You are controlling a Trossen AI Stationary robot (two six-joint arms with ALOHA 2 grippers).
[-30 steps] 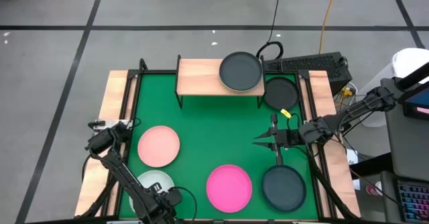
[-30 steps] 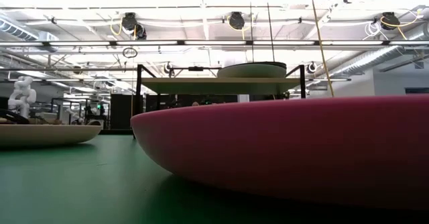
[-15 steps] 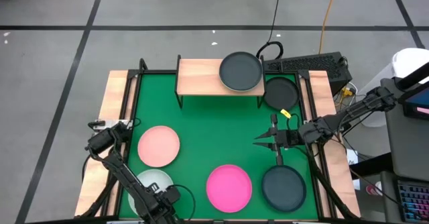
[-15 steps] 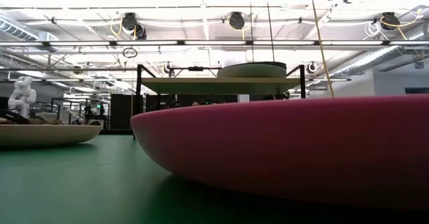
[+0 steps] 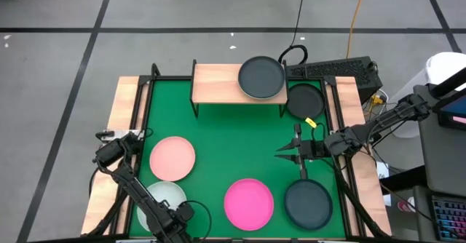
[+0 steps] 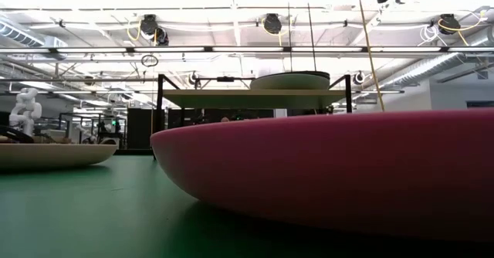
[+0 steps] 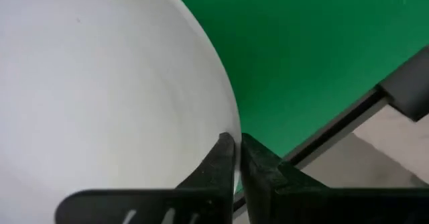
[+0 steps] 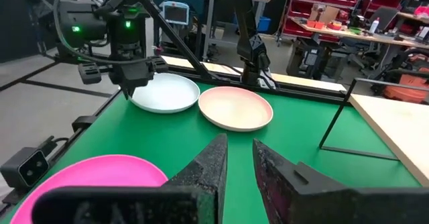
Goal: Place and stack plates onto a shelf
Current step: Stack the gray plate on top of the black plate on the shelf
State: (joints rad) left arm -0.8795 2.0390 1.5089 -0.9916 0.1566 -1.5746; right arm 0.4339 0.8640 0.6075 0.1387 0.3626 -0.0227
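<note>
A whitish plate (image 5: 162,201) lies on the green mat at the near left, with my left gripper (image 5: 180,213) shut on its rim. Also flat on the mat are a pale pink plate (image 5: 172,158), a magenta plate (image 5: 248,203) and a dark plate (image 5: 308,204). One more dark plate (image 5: 261,78) rests on the light-wood shelf (image 5: 218,84) at the far edge, and another (image 5: 304,101) lies on the mat beside it. My right gripper (image 5: 287,153) hovers above the mat's right half. It is narrowly open and nothing is between its fingers (image 8: 239,143). My left gripper pinches the whitish plate's rim (image 7: 232,131) on the side toward the mat's near edge. One finger (image 7: 218,167) is over the plate's inside and the other (image 7: 260,169) is outside it. The fingers come from above, pointing down (image 8: 127,88). The plate lies flat on the mat.
A black frame and wooden boards edge the mat (image 5: 218,126). A keyboard (image 5: 335,70) and cables lie beyond the far right corner. Bare mat stretches between the shelf and the plates. In the low view the magenta plate (image 6: 332,173) fills the foreground.
</note>
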